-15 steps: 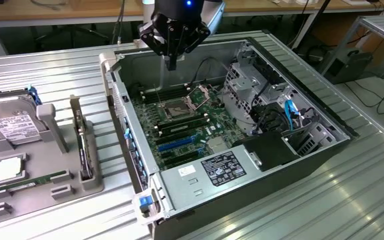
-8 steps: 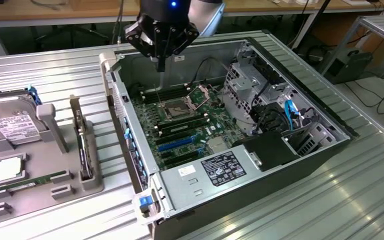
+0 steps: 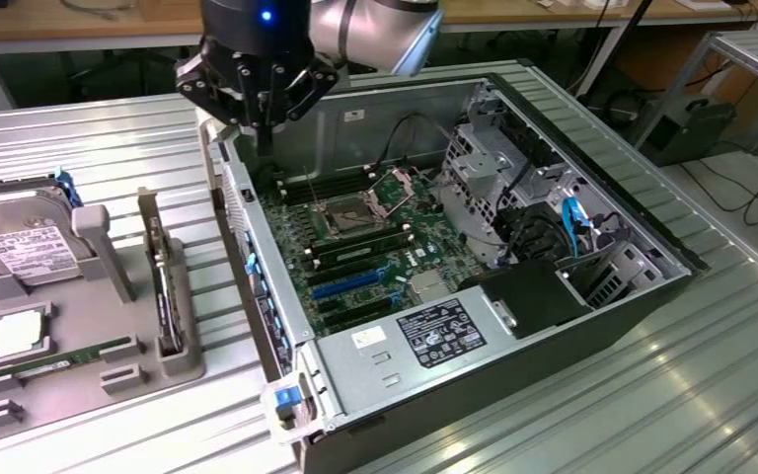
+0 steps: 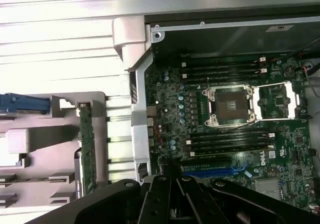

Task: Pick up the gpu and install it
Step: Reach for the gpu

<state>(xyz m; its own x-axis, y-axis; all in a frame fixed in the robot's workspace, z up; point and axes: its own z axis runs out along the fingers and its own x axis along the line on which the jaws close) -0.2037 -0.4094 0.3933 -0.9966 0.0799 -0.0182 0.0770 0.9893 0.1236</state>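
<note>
Black gripper [image 3: 264, 136], one, on a grey arm. Fingers drawn together, nothing between them. It hangs above the open computer case [image 3: 511, 385], at the wall on the exterior view's left, over the edge of the green main board [image 3: 352, 247]. In the wrist view the gripper [image 4: 171, 170] sits over the main board [image 4: 225, 134], close to the blue slot [image 4: 215, 172].

Item: gpu [image 3: 165, 291], not yet picked up. It stands on edge in a groove of the grey tray [image 3: 129, 380], to the exterior view's left of the case, with its silver bracket upright at the far end. In the wrist view the gpu [image 4: 88, 149] shows as a thin strip seen edge-on, beside the case wall and well apart from the fingers.

Also on the tray: hard drive [image 3: 21, 247] with a white label; slim green memory stick [image 3: 56, 363]; grey post [image 3: 96, 247].

Step in hand, by judgement: the reach for the gpu.

Handling notes:
- The fingers must spread before any descent.
- The pads should close on the two flat faces, across the thin way, not along the length.
- The top edge should be taken near its middle for balance, clear of the bracket and the post.
- Travel should be straight down and straight up, since a tilted card would likely bind in the groove.
- A light grip suits it, as the faces probably carry small parts.
</note>
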